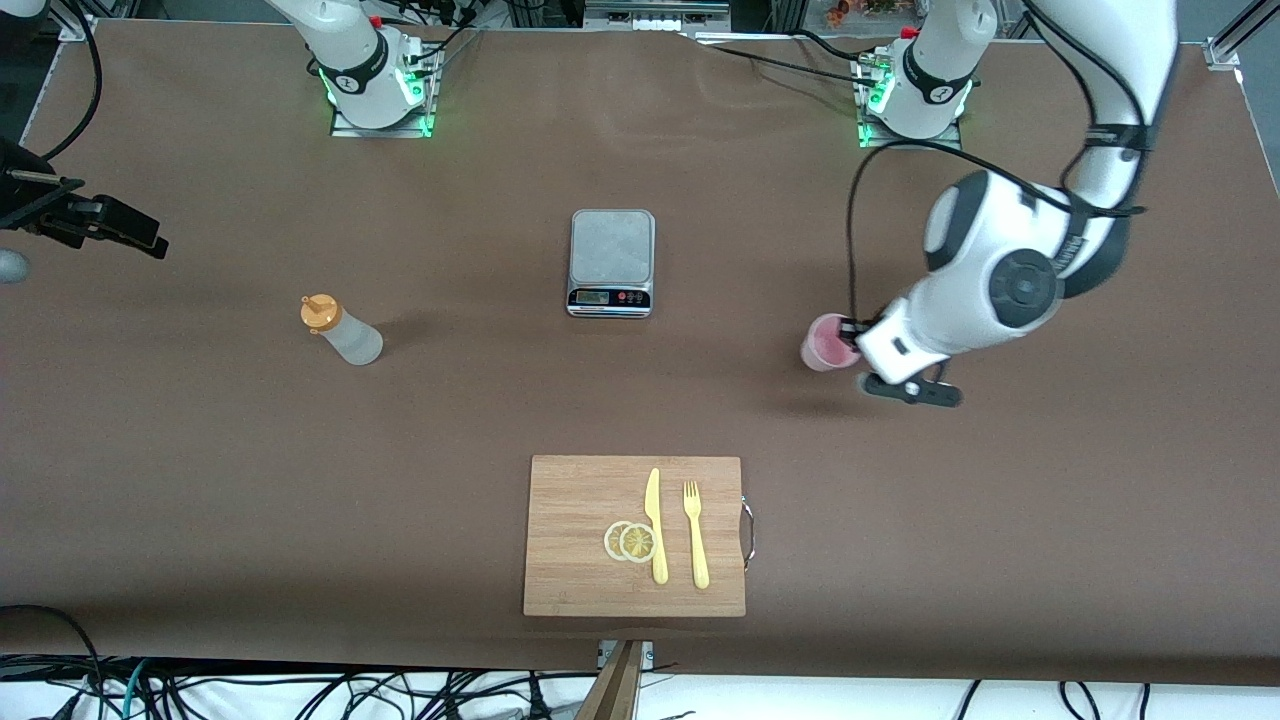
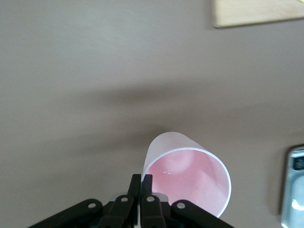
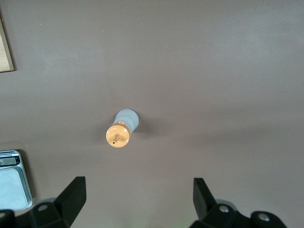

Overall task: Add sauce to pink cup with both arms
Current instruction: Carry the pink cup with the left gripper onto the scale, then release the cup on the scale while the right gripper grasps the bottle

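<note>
Sauce (image 1: 341, 332) stands untouched on the bench (image 1: 200, 480), toward the right arm's end. The right end effector (image 3: 137, 199) hangs high above it with its fingers spread wide apart, so the bottle is not yet gripped. At mid-bench sits a scale (image 1: 611, 262) with a bare plate; nearer the front camera lies a cutting board (image 1: 580, 520) carrying lemon slices (image 1: 631, 541), a knife (image 1: 655, 525) and a fork (image 1: 695, 534). Toward the left arm's end, the left end effector (image 2: 141, 183) is pinched on the rim of the pink cup (image 1: 826, 343), which the left wrist view shows tilted and apparently empty. Whether the cup rests on the bench or is lifted clear cannot be told. By this evidence only the cup grasp is done. Gripping the bottle, bringing the two together and squeezing all remain.
</note>
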`<state>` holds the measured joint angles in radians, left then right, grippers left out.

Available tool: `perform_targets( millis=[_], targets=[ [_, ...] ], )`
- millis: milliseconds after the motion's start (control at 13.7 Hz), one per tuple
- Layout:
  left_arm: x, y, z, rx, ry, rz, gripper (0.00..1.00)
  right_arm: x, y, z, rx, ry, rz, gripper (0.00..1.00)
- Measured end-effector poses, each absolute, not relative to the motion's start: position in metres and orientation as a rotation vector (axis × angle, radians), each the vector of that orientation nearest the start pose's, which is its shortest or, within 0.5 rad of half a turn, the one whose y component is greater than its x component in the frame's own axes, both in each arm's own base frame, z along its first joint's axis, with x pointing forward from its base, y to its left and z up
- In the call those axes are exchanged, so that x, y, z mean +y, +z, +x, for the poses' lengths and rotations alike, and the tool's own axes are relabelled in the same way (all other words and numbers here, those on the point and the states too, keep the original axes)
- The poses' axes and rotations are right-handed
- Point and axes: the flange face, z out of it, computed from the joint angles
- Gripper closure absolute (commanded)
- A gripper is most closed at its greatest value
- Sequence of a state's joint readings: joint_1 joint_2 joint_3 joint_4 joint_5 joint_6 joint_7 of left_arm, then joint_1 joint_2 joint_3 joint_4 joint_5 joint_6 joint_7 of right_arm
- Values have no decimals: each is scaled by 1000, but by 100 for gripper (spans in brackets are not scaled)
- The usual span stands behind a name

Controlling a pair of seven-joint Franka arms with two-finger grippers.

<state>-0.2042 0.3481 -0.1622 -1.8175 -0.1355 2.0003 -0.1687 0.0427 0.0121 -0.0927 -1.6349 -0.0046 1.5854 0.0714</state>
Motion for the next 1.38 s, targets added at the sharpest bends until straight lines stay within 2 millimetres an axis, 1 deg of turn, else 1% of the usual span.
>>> perform_targets(
  millis=[146, 291, 364, 510, 582, 728, 801, 874, 1019, 1165, 1238, 1383],
  targets=[
    [-285, 339, 551, 187, 341, -3228, 100, -28, 589, 556, 190, 97, -3141, 0],
    [-349, 339, 517, 162, 322, -3220, 100, -28, 588, 556, 190, 98, -3141, 0],
    [-376, 338, 501, 156, 309, -3219, 100, -28, 587, 557, 190, 101, -3141, 0],
    [-421, 334, 470, 148, 285, -3221, 100, -28, 584, 558, 190, 106, -3141, 0],
    [-437, 331, 457, 132, 273, -3225, 100, -28, 583, 559, 190, 109, -3141, 0],
    [-466, 322, 436, 94, 256, -3234, 100, -28, 580, 560, 191, 115, -3142, 0],
    [-476, 318, 428, 75, 248, -3239, 100, -28, 579, 561, 183, 119, -3142, 0],
    [-485, 313, 420, 57, 242, -3243, 100, -28, 576, 562, 154, 128, -3143, 0],
    [-500, 304, 408, 23, 232, -3251, 100, -28, 563, 566, 19, 165, -3142, 0],
    [-510, 296, 398, 14, 231, -3253, 100, -33, 538, 574, -187, 226, -3118, 0],
    [-513, 292, 395, 16, 235, -3251, 100, -40, 524, 579, -298, 253, -3078, 0],
    [-517, 288, 389, 5, 240, -3247, 100, -65, 493, 584, -524, 271, -2929, 0]
  ],
)
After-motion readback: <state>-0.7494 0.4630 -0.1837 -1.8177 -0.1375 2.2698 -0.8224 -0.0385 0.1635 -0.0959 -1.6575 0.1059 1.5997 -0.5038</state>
